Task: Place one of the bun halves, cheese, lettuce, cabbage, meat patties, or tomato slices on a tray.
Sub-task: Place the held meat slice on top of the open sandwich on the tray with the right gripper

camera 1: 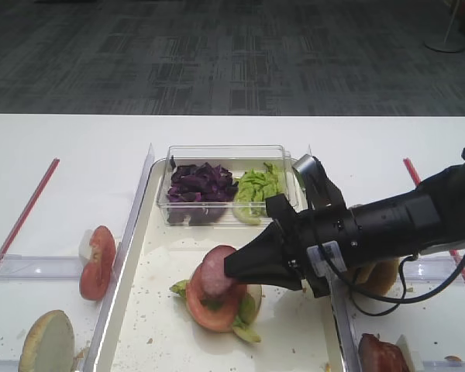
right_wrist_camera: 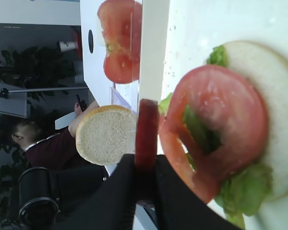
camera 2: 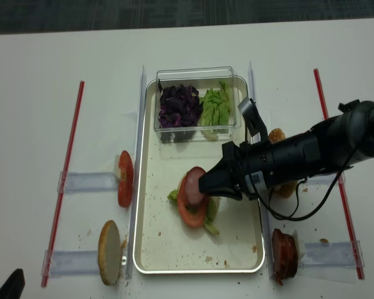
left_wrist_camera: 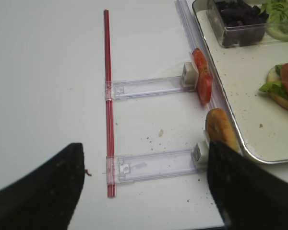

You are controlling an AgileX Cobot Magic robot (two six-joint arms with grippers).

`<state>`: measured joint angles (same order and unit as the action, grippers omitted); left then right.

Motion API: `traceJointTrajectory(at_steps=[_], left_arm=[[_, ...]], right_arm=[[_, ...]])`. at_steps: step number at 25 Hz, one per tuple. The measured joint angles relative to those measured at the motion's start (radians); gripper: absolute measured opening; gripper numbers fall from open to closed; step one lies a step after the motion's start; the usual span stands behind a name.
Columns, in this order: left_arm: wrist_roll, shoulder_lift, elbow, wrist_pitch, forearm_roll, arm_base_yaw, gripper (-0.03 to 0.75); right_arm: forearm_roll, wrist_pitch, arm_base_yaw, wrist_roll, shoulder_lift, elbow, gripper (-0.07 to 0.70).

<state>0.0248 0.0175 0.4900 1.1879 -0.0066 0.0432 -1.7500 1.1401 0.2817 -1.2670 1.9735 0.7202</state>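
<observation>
right tool (camera 1: 234, 269) clamped shut on a meat patty (camera 1: 215, 271), held roughly flat just above the tomato slice (camera 1: 211, 307) topping the stack in the tray (camera 1: 139, 310). patty's flat face turned up, stack directly beneath and slightly beyond the tips. left tool (left_wrist_camera: 144, 187) spread wide, holding nothing, well apart over the surface (camera 1: 70, 155).

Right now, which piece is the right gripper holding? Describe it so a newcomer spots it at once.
Start at the silver-rimmed tray in the middle of the table and find the stack on it: bun half, lettuce, tomato slice. The meat patty is held roughly flat in the right gripper above that stack; it is pinkish-brown with a dark rim, duller than the tomato.
</observation>
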Motion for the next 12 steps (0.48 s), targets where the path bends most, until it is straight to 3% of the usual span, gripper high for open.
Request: traceJointTrajectory(at_steps=[6,12], left_arm=[[0.0,0.0,0.0,0.0,0.0,0.0,0.492],[0.0,0.0,0.0,0.0,0.0,0.0,0.492]], right_arm=[[-0.007,0.0,0.059,0.002,0.0,0.0,0.132],[-0.014,0.0,0.06,0.002,0.0,0.0,0.132]])
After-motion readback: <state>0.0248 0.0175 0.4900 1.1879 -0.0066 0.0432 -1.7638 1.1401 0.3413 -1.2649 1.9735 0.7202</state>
